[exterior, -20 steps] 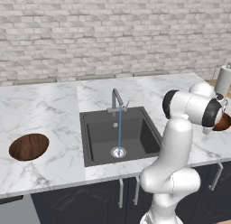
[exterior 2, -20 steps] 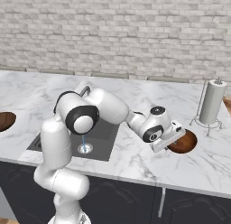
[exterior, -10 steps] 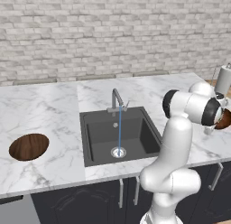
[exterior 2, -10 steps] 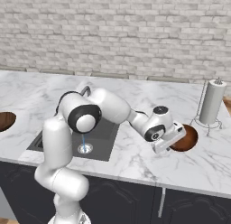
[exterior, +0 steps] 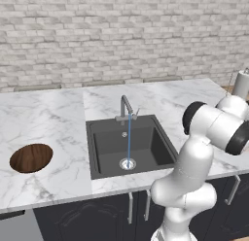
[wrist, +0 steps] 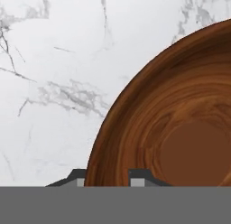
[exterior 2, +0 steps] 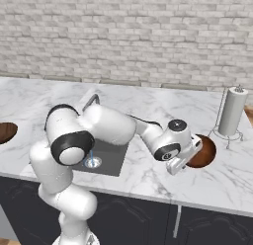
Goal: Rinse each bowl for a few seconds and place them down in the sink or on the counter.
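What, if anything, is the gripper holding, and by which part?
The gripper is closed on the rim of the wooden bowl to the right of the sink, one finger inside and one outside.

Inspector: Lighting is even and bright, with no visible source; the counter (exterior: 53, 118) reads white without glare.
Clerk: Shadows?
Inspector: Faint only, darkest inside the sink (exterior: 146, 145) (flat rendered shading). Base views slightly soft; the bowl (wrist: 180, 128) grain is smeared close up.
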{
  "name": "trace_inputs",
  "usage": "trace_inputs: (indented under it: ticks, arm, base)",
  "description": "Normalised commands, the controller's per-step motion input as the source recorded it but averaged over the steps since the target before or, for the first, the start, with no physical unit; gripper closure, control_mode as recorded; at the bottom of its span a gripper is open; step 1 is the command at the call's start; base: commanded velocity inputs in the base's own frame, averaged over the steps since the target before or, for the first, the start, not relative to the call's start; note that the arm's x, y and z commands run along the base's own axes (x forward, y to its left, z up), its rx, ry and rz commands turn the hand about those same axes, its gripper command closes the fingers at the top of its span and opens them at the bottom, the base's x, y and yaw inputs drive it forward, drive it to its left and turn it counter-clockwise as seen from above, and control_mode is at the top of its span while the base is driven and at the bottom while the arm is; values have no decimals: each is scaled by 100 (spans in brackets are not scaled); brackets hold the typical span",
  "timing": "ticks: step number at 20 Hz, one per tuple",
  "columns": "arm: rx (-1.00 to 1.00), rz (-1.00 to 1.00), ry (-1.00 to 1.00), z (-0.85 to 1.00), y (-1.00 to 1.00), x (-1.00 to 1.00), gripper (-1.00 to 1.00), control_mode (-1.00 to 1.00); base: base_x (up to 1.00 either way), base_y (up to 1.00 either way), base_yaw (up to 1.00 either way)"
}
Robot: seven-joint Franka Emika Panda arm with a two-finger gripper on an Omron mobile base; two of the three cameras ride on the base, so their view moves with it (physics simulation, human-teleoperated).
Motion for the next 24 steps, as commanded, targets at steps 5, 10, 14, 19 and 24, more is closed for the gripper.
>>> trace_inputs:
  ticks: [5,10,14,19,24]
  arm:
    - [-4,21,-3,60,35,-57,100,-100]
    - [-1,22,6,42,32,-40,100,-100]
    - [0,23,15,51,30,-15,100,-100]
    - [-2,24,16,63,18,-14,100,-100]
    - [-5,20,23,55,24,-7,100,-100]
  base:
    - [0,0,0]
    - [0,0,0]
    - [0,0,0]
    - [0,0,0]
    - [0,0,0]
